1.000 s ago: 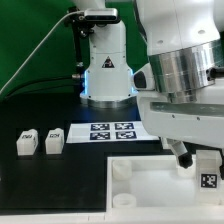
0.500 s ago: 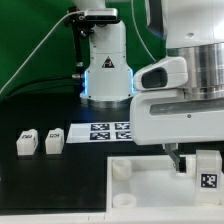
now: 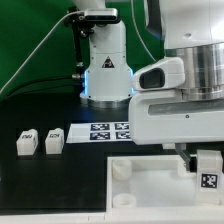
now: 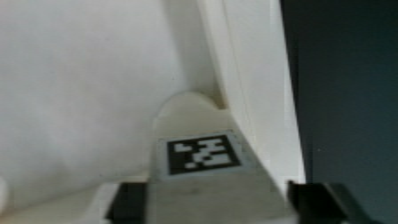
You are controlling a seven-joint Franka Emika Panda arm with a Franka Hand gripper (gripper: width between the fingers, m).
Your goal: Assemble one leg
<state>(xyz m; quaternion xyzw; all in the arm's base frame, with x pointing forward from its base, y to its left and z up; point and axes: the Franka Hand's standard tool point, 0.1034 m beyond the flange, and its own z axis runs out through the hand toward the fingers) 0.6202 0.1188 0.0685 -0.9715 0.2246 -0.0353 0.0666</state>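
Note:
A leg (image 3: pixel 208 170), a small white post with one square marker, stands upright at the near right corner of the large white tray (image 3: pixel 150 185). My gripper (image 3: pixel 200 158) comes down on it from above. In the wrist view the leg (image 4: pixel 203 155) fills the gap between the two dark fingers (image 4: pixel 128 203), which are closing on its sides, but the gripper (image 4: pixel 224 205) is not yet shut on it. Two more legs (image 3: pixel 27 142) (image 3: pixel 54 141) stand side by side on the black table at the exterior view's left.
The marker board (image 3: pixel 112 131) lies flat behind the tray. A white lamp-like base (image 3: pixel 107 70) with a cable stands at the back. The tray's wall (image 4: pixel 240 60) runs beside the leg, with black table (image 4: pixel 347 80) beyond it.
The arm's wrist has turned above the leg and shifted a little to the exterior view's right. The leg stays at the tray's right corner. The two loose legs have not moved.

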